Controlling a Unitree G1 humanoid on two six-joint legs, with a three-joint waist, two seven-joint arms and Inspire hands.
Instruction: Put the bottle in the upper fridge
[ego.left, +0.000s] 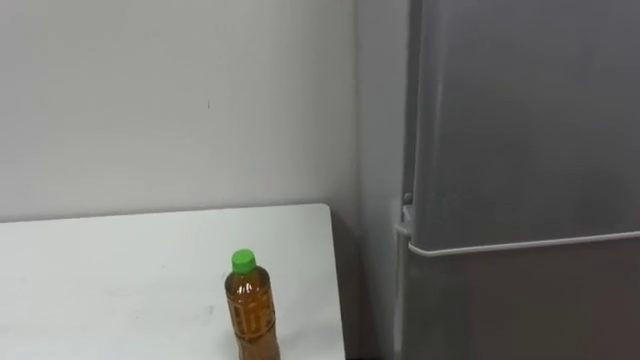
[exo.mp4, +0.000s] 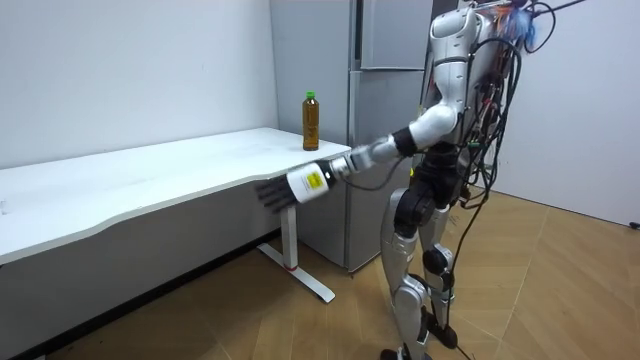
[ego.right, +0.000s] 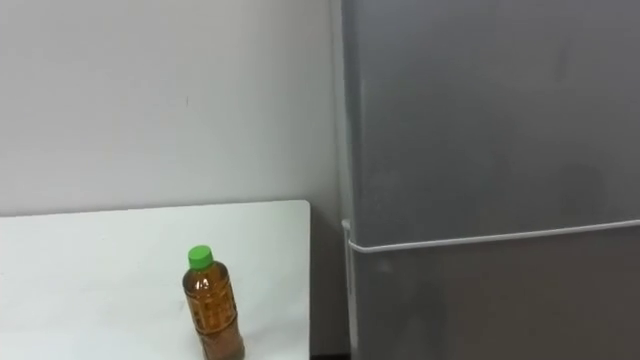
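Room view, left hand (exo.mp4: 274, 192) fingers spread beside table (exo.mp4: 150, 178) edge, bottle (exo.mp4: 311, 122) upright near fridge (exo.mp4: 385, 40)

A long white table (ego.left: 120, 270) stands on the wooden floor (exo.mp4: 300, 330) against the wall (ego.left: 170, 100), its short end just beside the fridge (ego.left: 520, 150) with a narrow gap between them. One bottle (ego.left: 251, 315) of brown drink with a green cap stands upright on the tabletop, near the end closest to the fridge.
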